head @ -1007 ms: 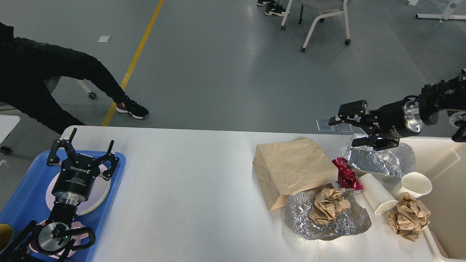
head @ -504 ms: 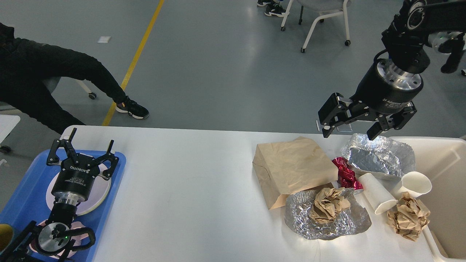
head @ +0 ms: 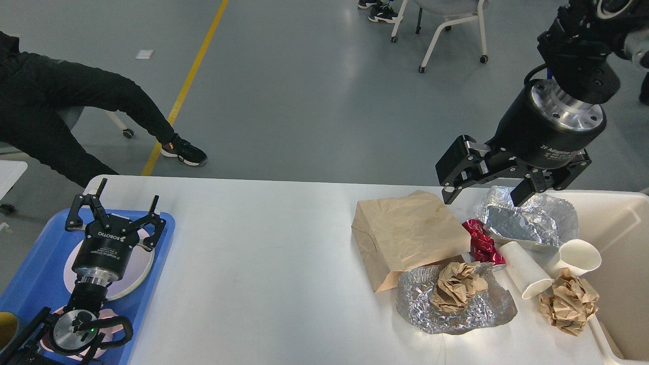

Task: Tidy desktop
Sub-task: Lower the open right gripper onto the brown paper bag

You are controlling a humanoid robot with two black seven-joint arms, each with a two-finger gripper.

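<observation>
The white desktop [head: 263,253] fills the lower view. On its right lie a brown paper bag [head: 408,233], a crumpled red foil wrapper, a foil container [head: 527,220], two white paper cups [head: 525,276] [head: 578,256], a foil sheet [head: 456,309] with a crumpled brown paper ball [head: 459,285] on it, and a second paper ball [head: 569,301]. My right gripper [head: 484,195] is open and empty, hanging above the foil container's left end. My left gripper [head: 114,208] is open and empty over the blue tray [head: 35,274].
A beige bin [head: 626,253] stands at the table's right edge. The blue tray holds a white plate [head: 139,268] and sits at the left edge. A seated person [head: 66,111] is beyond the far left corner. A chair [head: 451,25] stands farther back.
My right arm swung up from reaching in sideways at the right to pointing down from above, and its gripper is now higher. The left arm has not moved.
</observation>
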